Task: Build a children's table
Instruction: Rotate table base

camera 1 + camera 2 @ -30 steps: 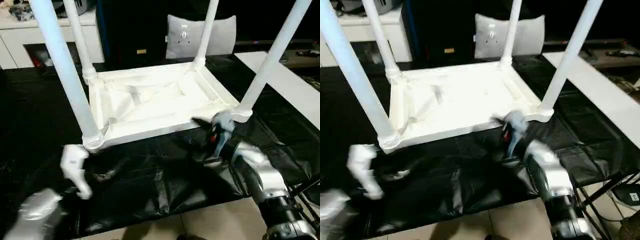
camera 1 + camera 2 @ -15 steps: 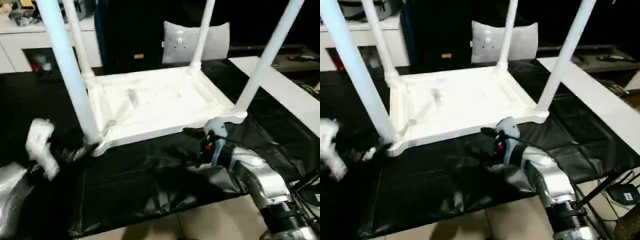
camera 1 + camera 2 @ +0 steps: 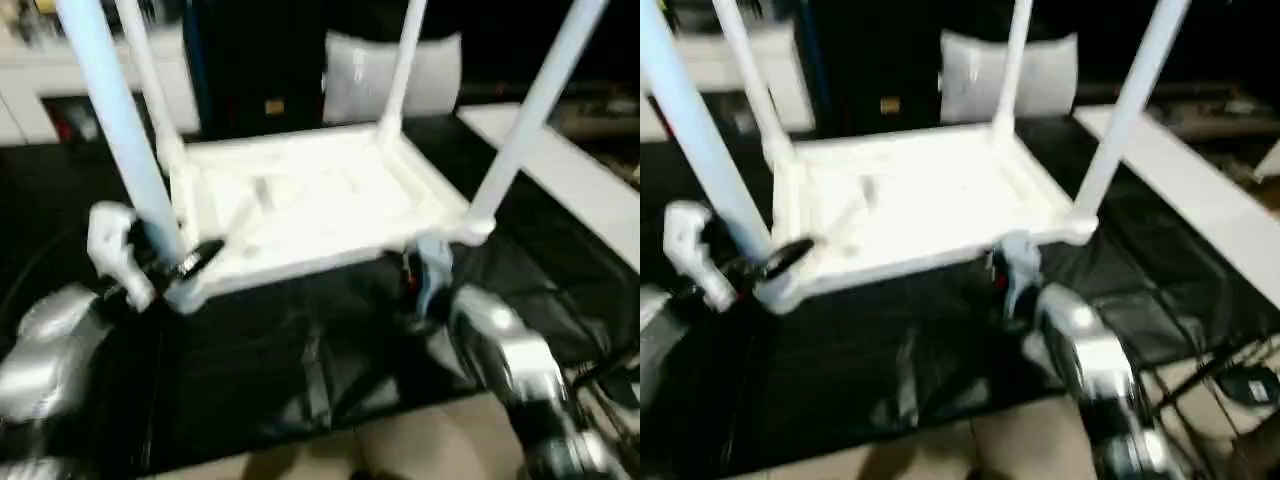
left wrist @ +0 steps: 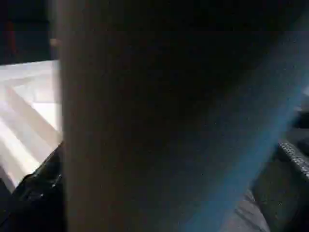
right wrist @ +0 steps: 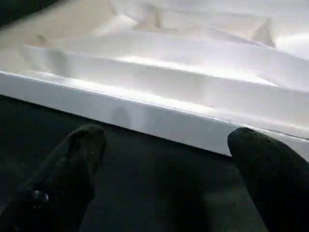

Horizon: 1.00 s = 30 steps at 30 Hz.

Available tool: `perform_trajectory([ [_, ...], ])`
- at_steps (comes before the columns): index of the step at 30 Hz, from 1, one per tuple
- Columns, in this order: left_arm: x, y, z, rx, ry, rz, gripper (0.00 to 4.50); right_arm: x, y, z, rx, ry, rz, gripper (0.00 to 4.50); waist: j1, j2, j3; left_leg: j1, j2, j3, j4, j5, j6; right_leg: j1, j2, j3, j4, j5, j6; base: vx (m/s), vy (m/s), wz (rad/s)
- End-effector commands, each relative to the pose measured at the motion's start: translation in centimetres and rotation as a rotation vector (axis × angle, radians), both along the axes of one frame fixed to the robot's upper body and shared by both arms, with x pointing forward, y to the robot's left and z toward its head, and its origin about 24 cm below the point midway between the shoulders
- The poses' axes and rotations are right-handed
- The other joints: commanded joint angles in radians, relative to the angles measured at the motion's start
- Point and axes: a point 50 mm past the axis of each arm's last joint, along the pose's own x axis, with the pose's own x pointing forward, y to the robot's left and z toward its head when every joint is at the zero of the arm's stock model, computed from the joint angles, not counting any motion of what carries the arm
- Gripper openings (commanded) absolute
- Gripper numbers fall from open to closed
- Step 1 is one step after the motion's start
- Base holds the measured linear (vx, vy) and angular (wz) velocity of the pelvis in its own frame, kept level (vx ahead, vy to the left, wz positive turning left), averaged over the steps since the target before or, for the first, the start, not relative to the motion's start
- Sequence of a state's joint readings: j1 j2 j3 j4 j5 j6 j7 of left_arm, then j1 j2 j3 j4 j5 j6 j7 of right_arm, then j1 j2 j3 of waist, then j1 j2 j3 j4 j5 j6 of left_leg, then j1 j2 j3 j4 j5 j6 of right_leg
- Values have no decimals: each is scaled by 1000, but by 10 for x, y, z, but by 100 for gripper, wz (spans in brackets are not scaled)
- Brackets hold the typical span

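Note:
The children's table lies upside down on a black sheet, its ribbed white tabletop [image 3: 310,200] facing up and all four white legs standing in the corner sockets. My left gripper [image 3: 165,265] is at the foot of the near-left leg [image 3: 120,140], open, with a black finger on either side of it; that leg [image 4: 159,121] looms very close in the left wrist view. My right gripper [image 3: 420,285] hovers low at the tabletop's near edge, close to the near-right leg [image 3: 520,130]. Its fingers [image 5: 72,164] stand wide apart with nothing between them, facing the tabletop's rim [image 5: 145,113].
The black sheet [image 3: 300,350] covers a raised work table under the children's table, with pale floor tiles [image 3: 400,450] below its near edge. A white cabinet [image 3: 30,90] stands at the back left, a grey cushion [image 3: 360,70] behind the table, and a long white board [image 3: 570,190] on the right.
My left gripper has swung in from the left to the foot of the near-left leg. The right gripper stays at the tabletop's near edge. The head camera has shifted slightly.

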State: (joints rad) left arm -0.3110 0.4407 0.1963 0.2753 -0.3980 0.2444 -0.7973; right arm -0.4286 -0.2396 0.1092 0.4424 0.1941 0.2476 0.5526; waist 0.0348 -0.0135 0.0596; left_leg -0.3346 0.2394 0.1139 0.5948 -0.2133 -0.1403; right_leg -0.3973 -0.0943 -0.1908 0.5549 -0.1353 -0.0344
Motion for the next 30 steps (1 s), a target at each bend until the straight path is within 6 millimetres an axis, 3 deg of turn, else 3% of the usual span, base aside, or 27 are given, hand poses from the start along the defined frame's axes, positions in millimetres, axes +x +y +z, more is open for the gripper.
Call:
perform_trajectory([
  [1,4,-11,-1,-19,6,-62,447,3,-6,-4,-33,17,-44,450,0,11,-64,-14,-8,21,-81,-265,33,53,-52,57,-71,-456,-53,0,0,0],
  [2,5,-18,3,-54,3,-124,447,7,-9,-9,-73,31,-69,450,6,9,-65,-7,-11,29,-79,-258,26,46,-53,67,-67,-439,-76,0,0,0],
  [3,4,-26,7,-87,2,-196,447,10,-12,-14,-104,48,-90,450,16,13,-70,-4,-12,33,-78,-225,21,47,-53,78,-55,-397,-111,55,16,5],
  [6,-1,-34,12,-119,9,-297,447,13,-13,-16,-124,62,-106,450,27,3,-75,-10,-11,43,-75,-114,26,51,-45,99,-22,-234,-170,57,13,3],
  [8,-11,-44,17,-137,32,-434,447,18,-13,-18,-140,72,-118,450,28,-5,-83,-14,-10,44,-71,-48,30,57,-50,107,1,-158,-204,0,0,0],
  [10,-14,-48,18,-140,43,-478,447,19,-12,-19,-144,72,-120,450,29,-6,-82,-16,-17,50,-66,6,46,55,-46,113,10,-97,-228,0,0,0],
  [15,-29,-66,20,-143,78,-621,447,27,0,-12,-104,48,-92,450,26,-18,-72,-25,-21,59,-65,-79,40,56,-44,124,1,-228,-184,0,0,0],
  [18,-38,-80,21,-151,94,-697,447,29,9,-7,-85,24,-55,450,19,-19,-68,-19,-22,61,-66,-122,34,48,-38,123,-10,-324,-146,0,0,0],
  [21,-45,-103,23,-178,96,-771,447,31,25,-2,-59,-6,22,450,11,-22,-65,-19,-21,60,-65,-151,31,45,-37,123,-16,-377,-133,0,0,0],
  [23,-45,-104,23,-179,95,-774,447,31,25,-2,-58,-7,26,450,9,-23,-65,-21,-22,60,-63,-156,30,45,-37,122,-18,-391,-127,0,0,0],
  [24,-45,-116,24,-211,94,-798,447,29,37,0,-42,-19,92,450,2,-27,-66,-23,-21,59,-63,-161,31,45,-34,121,-19,-403,-118,0,0,0],
  [26,-45,-122,24,-228,101,-809,447,26,46,1,-32,-33,155,450,1,-25,-66,-23,-22,58,-62,-166,33,44,-34,120,-21,-415,-110,0,0,0],
  [30,-46,-132,22,-253,116,-843,447,16,66,1,-16,-54,320,450,-4,-26,-69,-22,-19,57,-61,-168,44,43,-33,120,-18,-387,-126,0,0,0],
])
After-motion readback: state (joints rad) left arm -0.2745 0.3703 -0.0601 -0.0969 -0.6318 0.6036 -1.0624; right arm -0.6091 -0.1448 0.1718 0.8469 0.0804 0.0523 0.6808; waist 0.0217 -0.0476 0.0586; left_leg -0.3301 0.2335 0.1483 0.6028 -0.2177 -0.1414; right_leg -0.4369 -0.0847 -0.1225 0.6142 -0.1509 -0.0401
